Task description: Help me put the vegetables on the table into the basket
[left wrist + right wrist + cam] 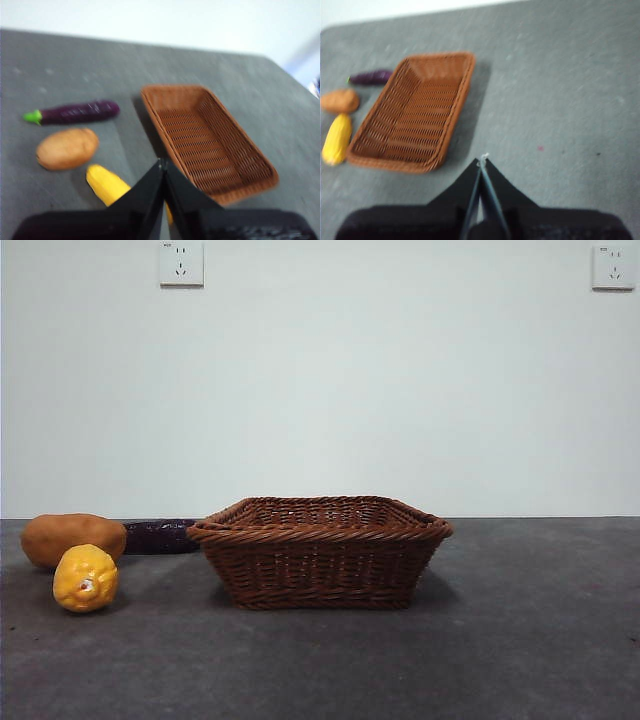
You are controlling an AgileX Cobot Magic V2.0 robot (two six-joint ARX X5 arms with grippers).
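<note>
both grippers are up off the dark grey speckled tabletop [520, 640] right now, neither one touching anything. the left gripper [163, 165] has its jaws pressed together to a point, nothing between them, hanging above the spot between the bumpy yellow corn-like vegetable [106, 184] and the brown woven wicker basket [210, 142]. the right gripper [482, 161] has its jaws pinched together too, holding nothing, over bare tabletop on the basket's other side. basket's empty. the orange-tan oval potato [72, 538], the yellow one and the dark purple long eggplant [160, 536] all sit on the tabletop just beside the basket, in a loose cluster.
</note>
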